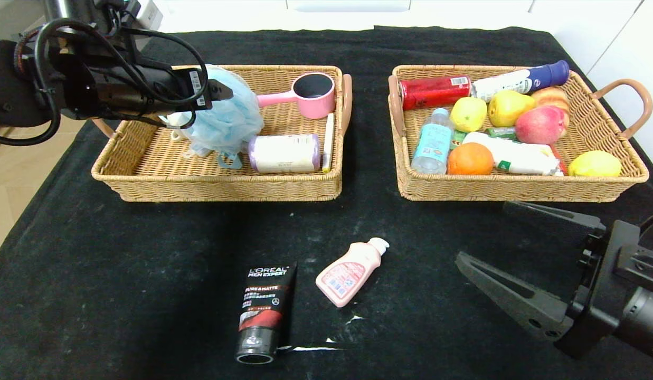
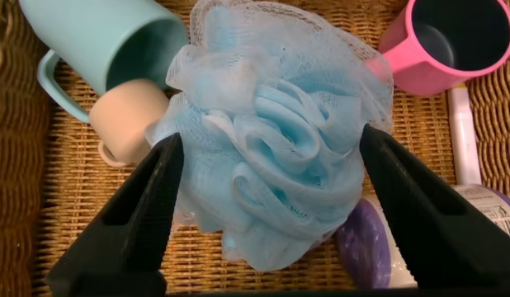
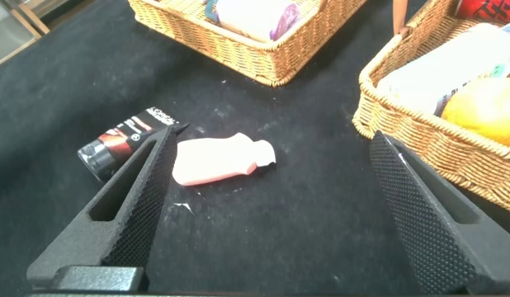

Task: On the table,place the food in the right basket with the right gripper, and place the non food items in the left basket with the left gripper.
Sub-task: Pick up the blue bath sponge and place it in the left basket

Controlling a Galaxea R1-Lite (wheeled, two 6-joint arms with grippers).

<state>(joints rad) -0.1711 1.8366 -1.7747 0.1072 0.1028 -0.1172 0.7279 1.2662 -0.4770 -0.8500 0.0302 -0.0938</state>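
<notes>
A pink bottle (image 1: 350, 272) with a white cap and a black L'Oreal tube (image 1: 265, 311) lie on the black table near its front. Both show in the right wrist view, the bottle (image 3: 218, 158) and the tube (image 3: 123, 144). My right gripper (image 1: 483, 232) is open and empty, low over the table to the right of the bottle (image 3: 271, 140). My left gripper (image 1: 220, 94) is over the left basket (image 1: 226, 187). Its jaws stand wide open on either side of a blue mesh bath sponge (image 2: 276, 157) that rests in the basket (image 1: 228, 119).
The left basket also holds a pink cup (image 1: 313, 94), a white roll (image 1: 284, 153), a white stick (image 1: 329, 140), and a teal cup (image 2: 106, 41). The right basket (image 1: 516, 190) holds fruit, bottles and a red can (image 1: 434, 91). White scuffs mark the cloth near the tube.
</notes>
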